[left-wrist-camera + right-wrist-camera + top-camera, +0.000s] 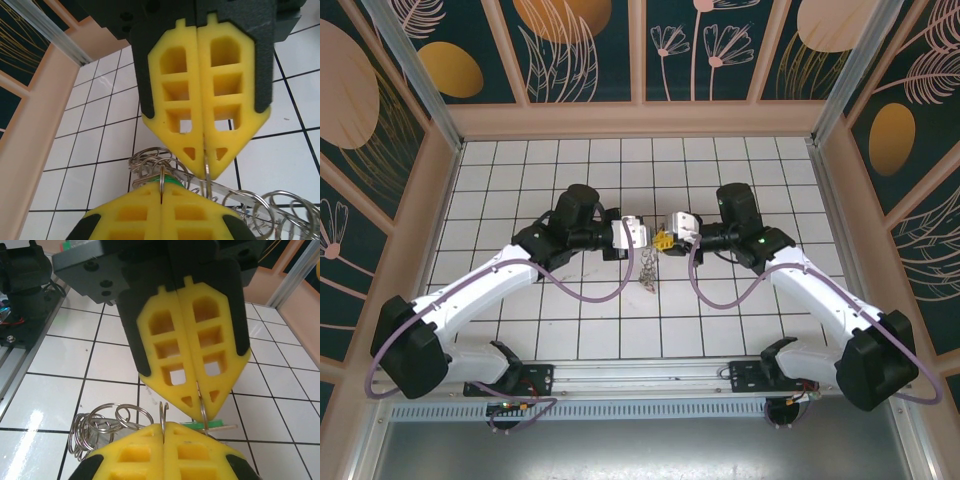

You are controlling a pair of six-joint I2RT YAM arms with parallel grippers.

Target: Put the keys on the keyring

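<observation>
My two grippers meet tip to tip above the middle of the table, left gripper [642, 236] and right gripper [669, 239], both shut. In the left wrist view the left gripper [161, 189] pinches a thin wire ring, with the green key [173, 178] right behind its tips. The right gripper [205, 172] opposite pinches another loop. In the right wrist view the right gripper [164, 427] grips an upright split loop of the keyring [95, 427]. The left gripper [200, 414] holds the ring above the green key [197, 424]. The silvery keyring [646, 277] dangles below them. Red and blue keys are hidden.
White tiled table [520, 180] with raised tan walls [430, 200] on three sides. Purple cables [590, 295] loop beside each arm. A metal rail [640, 375] with the arm bases runs along the near edge.
</observation>
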